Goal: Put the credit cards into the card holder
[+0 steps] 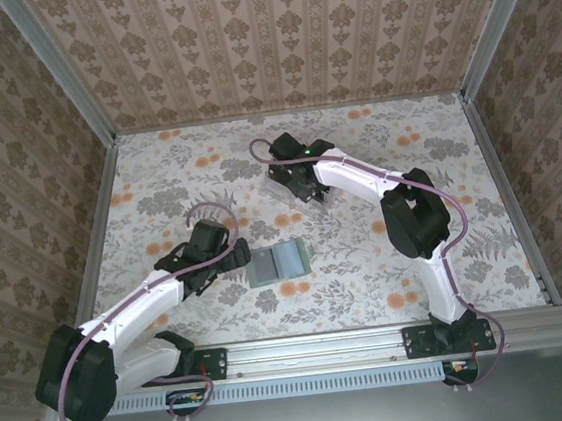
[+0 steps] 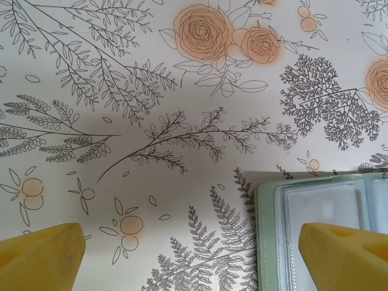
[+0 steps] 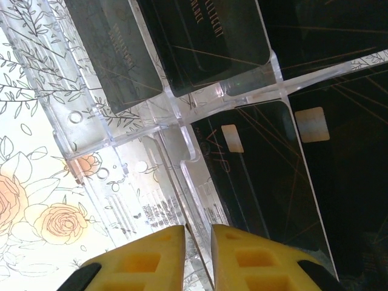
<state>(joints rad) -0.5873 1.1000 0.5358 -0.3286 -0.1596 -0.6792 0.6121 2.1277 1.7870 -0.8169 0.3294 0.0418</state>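
The small, dark black-brown credit cards (image 3: 254, 176) stand in the slots of a clear plastic rack (image 3: 91, 121) toward the far side of the flower-printed desk (image 1: 406, 157). The right gripper (image 3: 197, 242) is down at that rack, narrowed to a slit around a thin edge, but whether that is a card or a divider I cannot tell. The flat grey-green card holder (image 1: 280, 263) lies open mid-desk. The left gripper (image 2: 194, 260) hangs at its left edge, spread wide and holding nothing.

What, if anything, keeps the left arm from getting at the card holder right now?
Probably nothing, so yes. The left gripper hovers open right beside the card holder, which lies flat on the table with nothing between them.
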